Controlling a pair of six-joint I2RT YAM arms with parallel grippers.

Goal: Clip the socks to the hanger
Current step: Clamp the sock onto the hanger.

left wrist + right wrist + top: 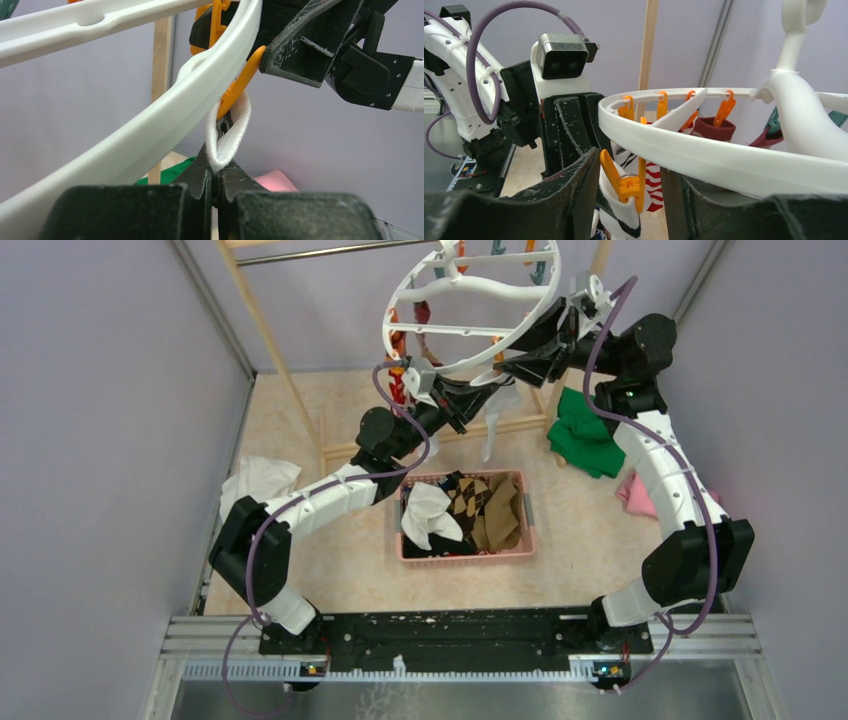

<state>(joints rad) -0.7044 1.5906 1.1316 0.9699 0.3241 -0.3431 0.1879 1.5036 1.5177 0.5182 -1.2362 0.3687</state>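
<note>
Black fingers of the left gripper (215,172) sit closest in the left wrist view. They are pressed together on a white sock (231,132). The sock's top is up against an orange peg (239,82) on the hanger (150,135).

Right wrist view: the right gripper (630,167) has its fingers apart, one on each side of that peg.

From the top, both arms reach up to the hanger at the far side. More socks (480,510) lie in a pink basket (465,556) below.

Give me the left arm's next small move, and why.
Probably open the left gripper and ease away. It pinches the white sock by its cuff, whose top sits in the orange peg, and the right gripper stands open around that peg, so the peg seems to hold the sock.
</note>
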